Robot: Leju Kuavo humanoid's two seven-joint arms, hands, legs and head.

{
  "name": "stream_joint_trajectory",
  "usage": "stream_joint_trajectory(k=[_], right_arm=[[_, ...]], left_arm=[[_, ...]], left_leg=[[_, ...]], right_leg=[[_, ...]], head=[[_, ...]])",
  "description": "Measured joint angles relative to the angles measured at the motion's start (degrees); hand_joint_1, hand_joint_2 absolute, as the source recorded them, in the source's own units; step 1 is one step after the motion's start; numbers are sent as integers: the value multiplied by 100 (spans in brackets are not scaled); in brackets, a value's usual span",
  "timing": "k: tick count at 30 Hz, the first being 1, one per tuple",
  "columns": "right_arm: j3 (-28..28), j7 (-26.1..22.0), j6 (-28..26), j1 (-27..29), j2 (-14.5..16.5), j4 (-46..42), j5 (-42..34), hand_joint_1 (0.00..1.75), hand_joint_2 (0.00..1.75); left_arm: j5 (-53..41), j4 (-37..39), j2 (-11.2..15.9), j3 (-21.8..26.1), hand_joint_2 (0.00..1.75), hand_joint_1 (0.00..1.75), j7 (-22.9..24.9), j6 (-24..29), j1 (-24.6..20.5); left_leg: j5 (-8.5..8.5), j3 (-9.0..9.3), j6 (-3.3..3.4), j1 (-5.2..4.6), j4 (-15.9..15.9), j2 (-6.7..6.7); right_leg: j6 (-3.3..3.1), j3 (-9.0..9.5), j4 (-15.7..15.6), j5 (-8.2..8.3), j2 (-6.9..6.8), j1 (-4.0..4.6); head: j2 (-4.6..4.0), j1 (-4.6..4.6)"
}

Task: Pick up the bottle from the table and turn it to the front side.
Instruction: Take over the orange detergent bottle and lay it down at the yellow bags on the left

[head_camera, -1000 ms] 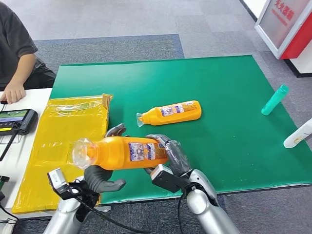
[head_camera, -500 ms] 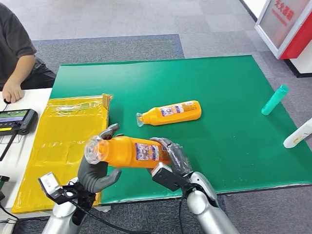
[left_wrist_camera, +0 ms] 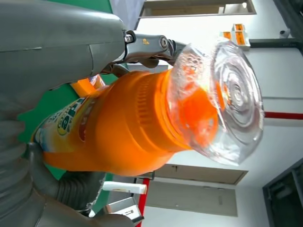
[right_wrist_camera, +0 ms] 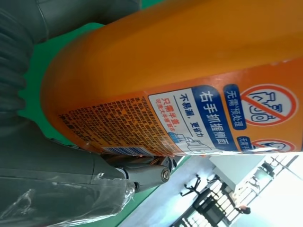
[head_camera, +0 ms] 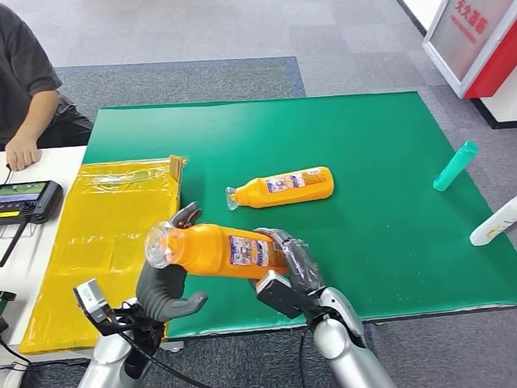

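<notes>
Nearest the robot, the right hand holds the orange bottle lengthwise above the front edge of the green bench. The left hand is at its neck end, fingers open; it has shifted slightly right since a second ago. The right hand grips the base. The clear cap now sits further right. Beyond, a second orange bottle lies unmoved.
</notes>
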Motion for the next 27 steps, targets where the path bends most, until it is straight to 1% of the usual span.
stream_joint_trajectory(k=[7,8,10,11,12,14,19,27], right_arm=[[-117,-89,47,156,-67,-254,6,175,175],[-120,-96,64,157,-69,-264,11,175,175],[-120,-101,93,145,-70,-272,24,175,175],[-119,-99,102,129,-69,-273,36,175,175],[-116,-95,105,107,-69,-272,51,175,175],[-102,-75,107,46,-60,-261,81,175,175],[-25,-41,94,-76,-6,-167,107,175,175],[54,-39,81,-113,11,-76,75,175,175]], left_arm=[[33,180,-185,-102,175,0,124,223,-36],[36,209,-193,-119,175,4,126,235,-44],[33,261,-192,-146,175,33,122,240,-63],[27,282,-186,-154,175,76,115,237,-69],[19,302,-178,-159,175,116,104,232,-74],[-4,331,-154,-160,175,175,74,216,-78],[-39,352,-79,-110,175,175,-39,146,-99],[-133,353,-24,-20,175,175,-164,81,-105]], left_leg=[[0,0,0,-1,0,0],[0,0,0,0,0,0],[0,0,-1,0,0,0],[0,0,-1,0,0,0],[0,0,-1,0,0,0],[1,0,-1,0,0,0],[1,0,-1,0,0,0],[0,-1,-1,0,0,0]], right_leg=[[0,0,0,0,1,-1],[0,0,0,0,1,0],[0,0,0,0,1,0],[0,0,1,0,0,0],[0,0,2,0,1,0],[0,0,5,0,1,1],[-1,1,6,0,0,1],[-1,1,6,0,0,0]], head=[[0,1],[0,1],[0,1],[0,0],[0,1],[0,1],[0,1],[0,1]])
